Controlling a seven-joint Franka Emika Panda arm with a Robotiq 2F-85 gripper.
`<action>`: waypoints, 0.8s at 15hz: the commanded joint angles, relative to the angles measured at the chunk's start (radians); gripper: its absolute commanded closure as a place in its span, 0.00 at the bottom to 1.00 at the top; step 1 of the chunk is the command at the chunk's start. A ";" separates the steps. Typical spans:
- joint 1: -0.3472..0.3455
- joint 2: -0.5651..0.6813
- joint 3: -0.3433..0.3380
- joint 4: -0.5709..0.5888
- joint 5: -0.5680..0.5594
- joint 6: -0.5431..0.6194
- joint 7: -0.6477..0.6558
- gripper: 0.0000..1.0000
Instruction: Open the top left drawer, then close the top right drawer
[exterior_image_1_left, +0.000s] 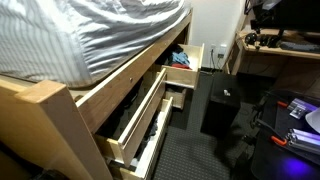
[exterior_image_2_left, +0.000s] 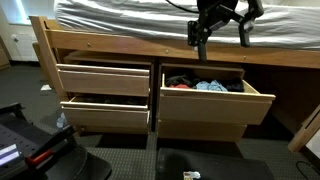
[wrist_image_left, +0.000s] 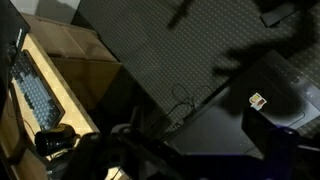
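The top left drawer (exterior_image_2_left: 104, 78) is pale pine and stands pulled out; in an exterior view it runs long with black clothing inside (exterior_image_1_left: 135, 100). The shallower drawer (exterior_image_2_left: 105, 110) below it is also out. The top right drawer (exterior_image_2_left: 205, 95) is pulled out, with blue and mixed clothes showing; it also appears in the side-on exterior view (exterior_image_1_left: 185, 68). My gripper (exterior_image_2_left: 220, 42) hangs high above the top right drawer at mattress level, its fingers spread and empty. The wrist view is dark and shows the floor, a desk with a keyboard and the black box.
A striped mattress (exterior_image_1_left: 90, 35) lies on the bed frame. A black box (exterior_image_1_left: 220, 105) stands on the carpet in front of the drawers and also shows in the wrist view (wrist_image_left: 215, 125). A desk (exterior_image_1_left: 280, 52) stands at the back. A keyboard (wrist_image_left: 35, 95) lies nearby.
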 joint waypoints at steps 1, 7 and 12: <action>-0.006 0.017 0.005 0.010 0.001 -0.003 -0.001 0.00; 0.003 -0.028 0.012 0.007 0.001 -0.010 -0.002 0.00; 0.003 -0.029 0.012 0.005 0.001 -0.010 -0.002 0.00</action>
